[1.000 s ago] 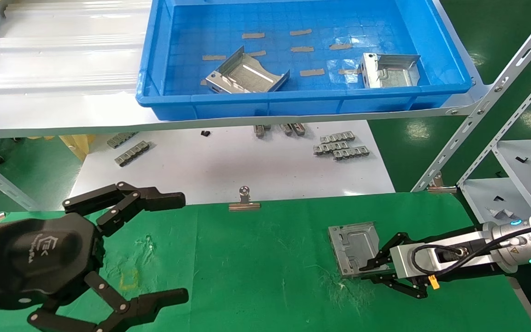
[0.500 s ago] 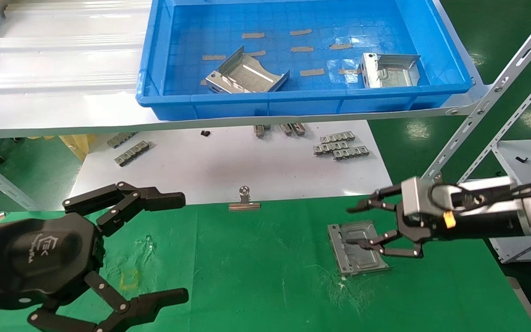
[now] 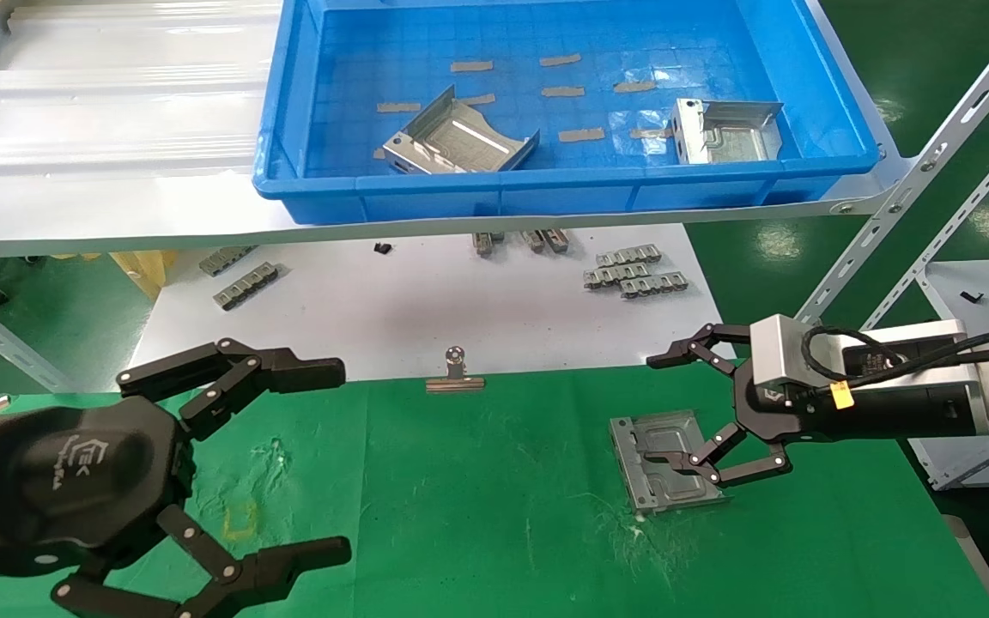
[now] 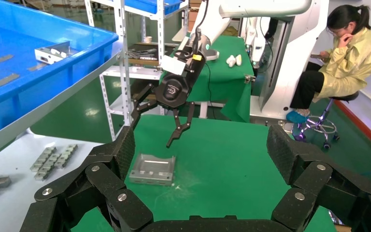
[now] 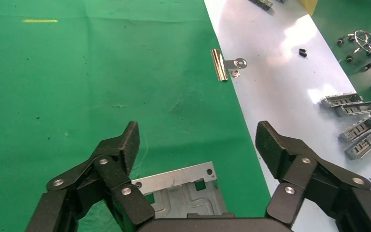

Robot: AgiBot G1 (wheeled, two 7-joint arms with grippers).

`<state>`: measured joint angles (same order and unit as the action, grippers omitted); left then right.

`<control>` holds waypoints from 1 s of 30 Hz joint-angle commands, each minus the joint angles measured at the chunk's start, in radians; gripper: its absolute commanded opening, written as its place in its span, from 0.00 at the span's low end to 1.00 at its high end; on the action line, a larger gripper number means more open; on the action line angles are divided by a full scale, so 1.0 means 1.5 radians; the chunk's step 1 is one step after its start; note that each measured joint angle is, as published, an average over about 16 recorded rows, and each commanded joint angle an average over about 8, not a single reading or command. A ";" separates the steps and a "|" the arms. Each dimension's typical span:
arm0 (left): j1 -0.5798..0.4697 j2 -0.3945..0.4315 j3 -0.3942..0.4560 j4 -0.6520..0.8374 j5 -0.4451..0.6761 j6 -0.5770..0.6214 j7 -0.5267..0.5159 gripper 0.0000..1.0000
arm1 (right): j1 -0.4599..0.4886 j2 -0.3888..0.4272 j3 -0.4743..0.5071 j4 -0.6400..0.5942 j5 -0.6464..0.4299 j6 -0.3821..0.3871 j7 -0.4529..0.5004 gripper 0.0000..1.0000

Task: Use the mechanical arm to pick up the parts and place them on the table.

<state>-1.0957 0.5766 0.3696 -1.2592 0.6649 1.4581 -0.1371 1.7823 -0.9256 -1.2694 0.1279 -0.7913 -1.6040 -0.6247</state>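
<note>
You have one of the parts [image 3: 664,460] already lying flat on the green bench [image 3: 477,506], toward its right side and a little way in from the edge, so this first delivery looks finished. The right gripper [image 3: 682,415] hangs just above that part with its fingers spread wide and holding nothing; in the left wrist view you can see clear air between the fingers [image 4: 175,136] and the metal, so the part rests on the cloth by itself. Two more parts wait in the blue bin [image 3: 288,129] on the grey shelf [image 3: 117,206]: one bracket [image 3: 458,136] near the middle of the bin, tilted with its flanges up, and another bracket [image 3: 725,129] close to the right wall of the bin. I judge that about one third of the work is done, and you must now bring the right arm up to the bin for the next part. The left gripper [image 3: 323,459] stays high at the left side over the bench, its fingers open and empty, and it seems parked. The small toothed strips [image 3: 632,276] on the white sheet [image 3: 426,309] are not part of your job.
</note>
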 commanded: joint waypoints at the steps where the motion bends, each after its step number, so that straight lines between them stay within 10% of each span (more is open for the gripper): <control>1: 0.000 0.000 0.000 0.000 0.000 0.000 0.000 1.00 | 0.002 -0.002 -0.004 -0.004 -0.003 0.001 -0.005 1.00; 30: 0.000 0.000 0.000 0.000 0.000 0.000 0.000 1.00 | -0.211 0.093 0.294 0.343 0.016 0.033 0.239 1.00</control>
<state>-1.0959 0.5765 0.3698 -1.2590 0.6648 1.4582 -0.1369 1.4660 -0.7864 -0.8283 0.6430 -0.7672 -1.5543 -0.2653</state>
